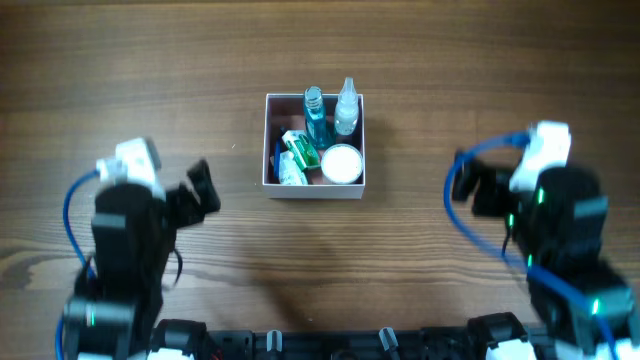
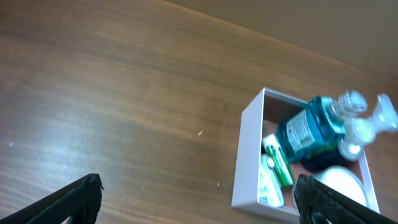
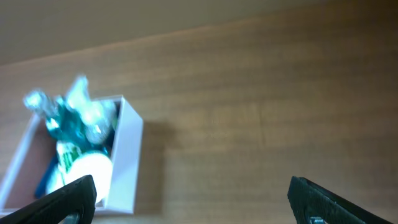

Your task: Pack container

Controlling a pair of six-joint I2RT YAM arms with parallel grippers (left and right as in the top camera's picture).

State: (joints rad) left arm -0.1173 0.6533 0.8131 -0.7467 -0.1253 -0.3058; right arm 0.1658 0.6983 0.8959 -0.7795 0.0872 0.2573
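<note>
The square white-walled container (image 1: 267, 140) sits at the table's middle, a pink floor showing inside. It holds a blue bottle (image 1: 316, 112), a clear bottle (image 1: 346, 105), a round white-lidded jar (image 1: 341, 163) and green-and-white packets (image 1: 297, 152). My left gripper (image 1: 203, 186) is open and empty, left of the container. My right gripper (image 1: 470, 185) is open and empty, right of it. In the left wrist view the container (image 2: 247, 155) lies at the right beyond the right finger. In the right wrist view the container (image 3: 127, 162) is at the left, by the open fingers (image 3: 193, 199).
Brown wooden tabletop (image 1: 150, 70) surrounds the container on all sides. Blue cables loop along both arms. The robot bases stand along the front edge (image 1: 340, 345).
</note>
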